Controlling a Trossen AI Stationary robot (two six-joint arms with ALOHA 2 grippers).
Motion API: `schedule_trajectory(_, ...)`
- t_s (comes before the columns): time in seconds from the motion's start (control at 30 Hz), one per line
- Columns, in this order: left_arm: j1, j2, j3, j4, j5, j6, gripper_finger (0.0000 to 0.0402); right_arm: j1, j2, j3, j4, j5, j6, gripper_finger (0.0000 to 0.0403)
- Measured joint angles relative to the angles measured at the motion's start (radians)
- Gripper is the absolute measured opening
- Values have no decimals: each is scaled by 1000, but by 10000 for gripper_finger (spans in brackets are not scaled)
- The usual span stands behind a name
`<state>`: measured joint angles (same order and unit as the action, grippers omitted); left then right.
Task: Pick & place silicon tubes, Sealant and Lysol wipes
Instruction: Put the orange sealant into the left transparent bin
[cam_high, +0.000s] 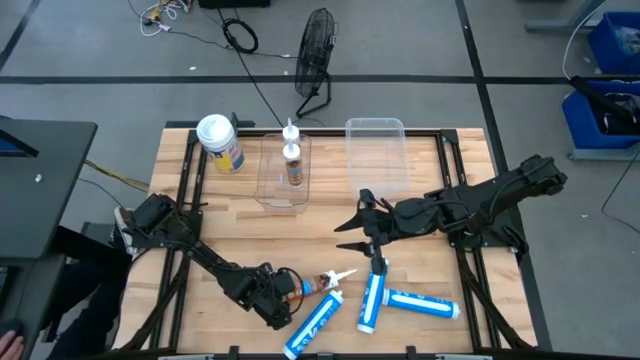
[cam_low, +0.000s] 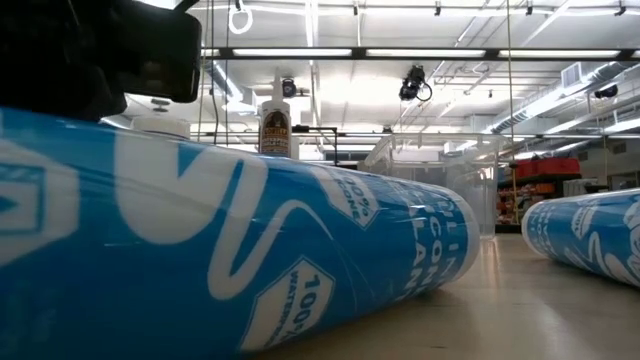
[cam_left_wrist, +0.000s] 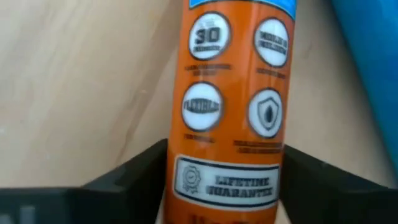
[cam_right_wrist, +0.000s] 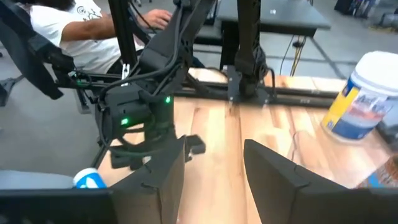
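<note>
An orange sealant tube (cam_high: 318, 285) with a white nozzle lies near the table's front edge, inside my left gripper (cam_high: 282, 296), which is closing on it. Three blue silicone tubes lie beside it: one (cam_high: 314, 326) at the front, one (cam_high: 372, 300) in the middle and one (cam_high: 421, 303) to the right. The Lysol wipes canister (cam_high: 220, 143), with its white lid, stands upright at the far left. My right gripper (cam_high: 352, 226) is open and empty at mid-table, just beyond the blue tubes, pointing toward the table's left. My left gripper has the orange tube's body (cam_left_wrist: 227, 180) between its two fingers (cam_left_wrist: 134, 171), toward the end away from the nozzle. The fingers lie across the tube. Whether the tube is on the table or lifted, I cannot tell.
A clear bin (cam_high: 283, 172) at the far middle holds an upright brown-labelled bottle (cam_high: 292, 160). A second clear bin (cam_high: 377, 148) stands to its right. The nearest blue tube (cam_low: 250, 250) fills the low view. A person sits beyond the table's left side (cam_right_wrist: 74, 31).
</note>
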<state>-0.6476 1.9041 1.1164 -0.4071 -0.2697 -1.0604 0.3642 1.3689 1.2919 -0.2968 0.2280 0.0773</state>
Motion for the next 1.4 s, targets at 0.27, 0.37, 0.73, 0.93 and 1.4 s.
schedule_trajectory(0.27, 14, -25, -5, 10, -55, 39, 218, -6, 0, 0, -81, 1, 51, 168)
schedule_trajectory(0.37, 21, -39, -5, 18, -110, 65, 218, -5, 0, 0, -80, 0, 54, 168)
schedule_trajectory(0.73, 52, -90, -4, 20, -322, 111, 218, -5, -19, -1, -85, 148, 18, 168)
schedule_trajectory(0.93, 67, -145, -4, 61, -465, 192, 218, 5, -82, -1, -43, 214, -34, 168)
schedule_trajectory(1.4, 78, -344, -2, 360, -641, 589, 218, 91, -279, -1, 134, 205, -212, 168)
